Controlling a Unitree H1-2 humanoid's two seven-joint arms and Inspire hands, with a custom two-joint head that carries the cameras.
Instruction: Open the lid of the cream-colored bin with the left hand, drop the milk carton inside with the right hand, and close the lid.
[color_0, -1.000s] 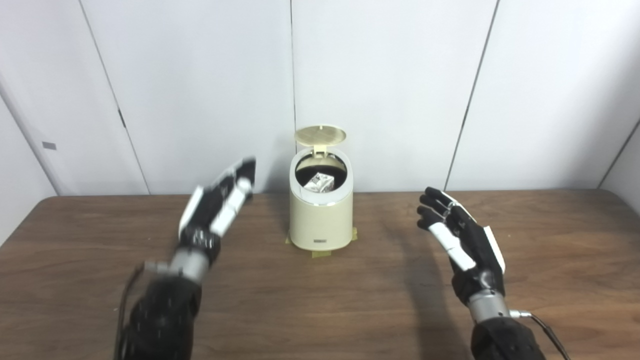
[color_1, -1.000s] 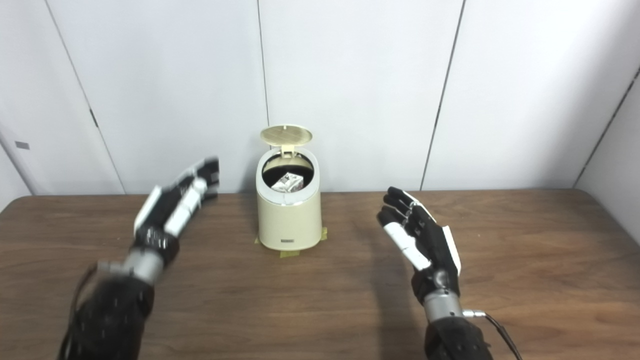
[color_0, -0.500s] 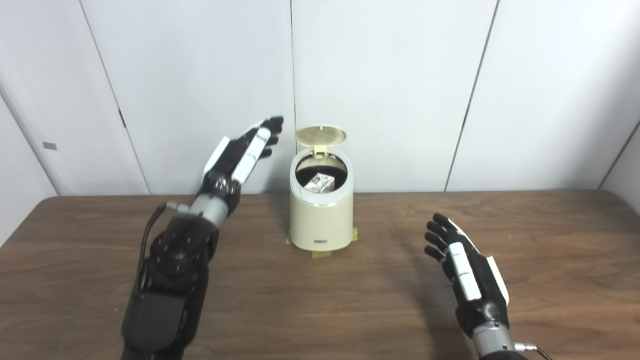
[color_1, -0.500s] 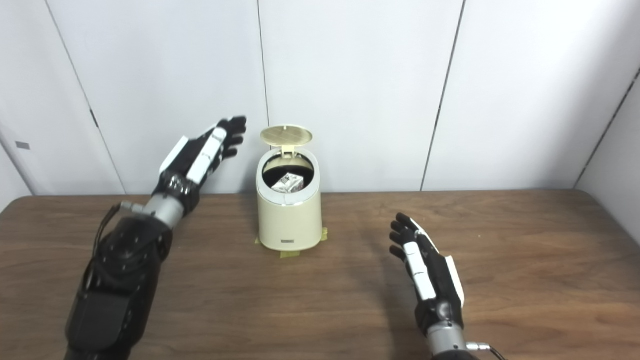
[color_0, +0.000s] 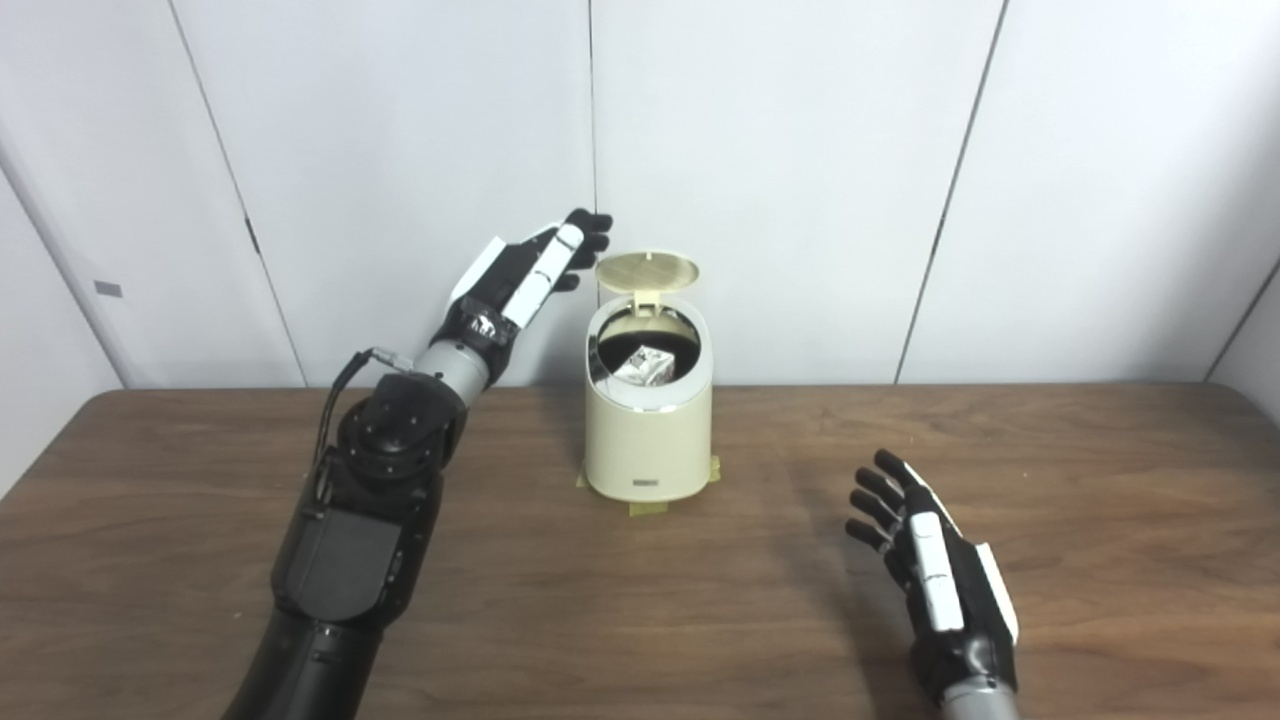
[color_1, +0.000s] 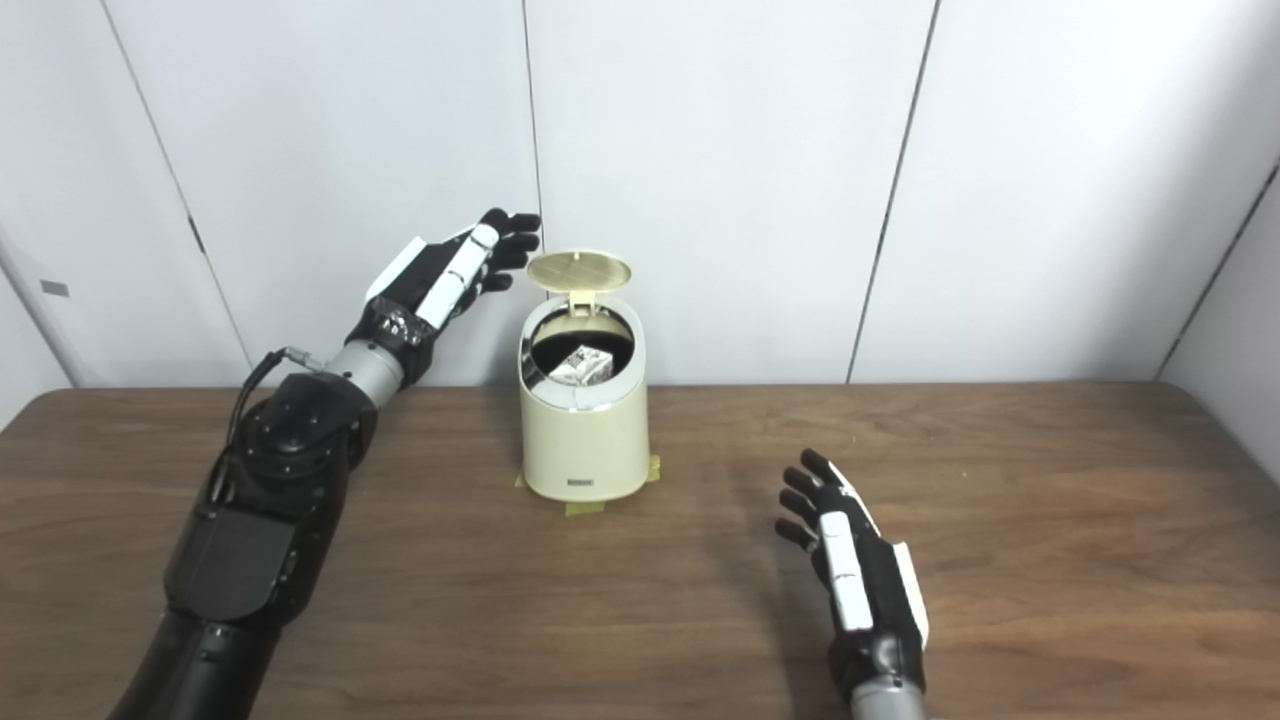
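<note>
Bin (color_0: 648, 440), cream-colored and cylindrical, stands upright on the wooden table (color_0: 180, 600) near the far edge, close to the white panelled wall (color_0: 800, 150). Strips of yellowish tape (color_0: 650, 506) show at the foot of the bin, on the table surface. Lid (color_0: 647, 269) is raised on its rear hinge and stands tilted upward behind the opening, with its ribbed underside facing forward. Milk carton (color_0: 642, 366) lies inside the bin, visible through the open top against the dark interior; it sits tilted, with a pale, partly printed surface showing. Left hand (color_0: 520, 275) is raised above the table, to the left of the lid and at about the lid's height. Its fingers (color_1: 505, 235) are extended and slightly apart, pointing toward the lid; it holds nothing. The fingertips lie just beside the left edge of the lid; whether they touch it cannot be determined from either view. The left forearm runs down and to the left toward the bottom edge of the picture, with a thin cable (color_0: 345, 375) looping near the wrist. Right hand (color_0: 935, 575) is low over the table at the lower right, well apart from the bin. Its fingers (color_1: 810, 500) are spread and point away from the robot, and it holds nothing. A faint shadow lies on the table beside the right hand.
</note>
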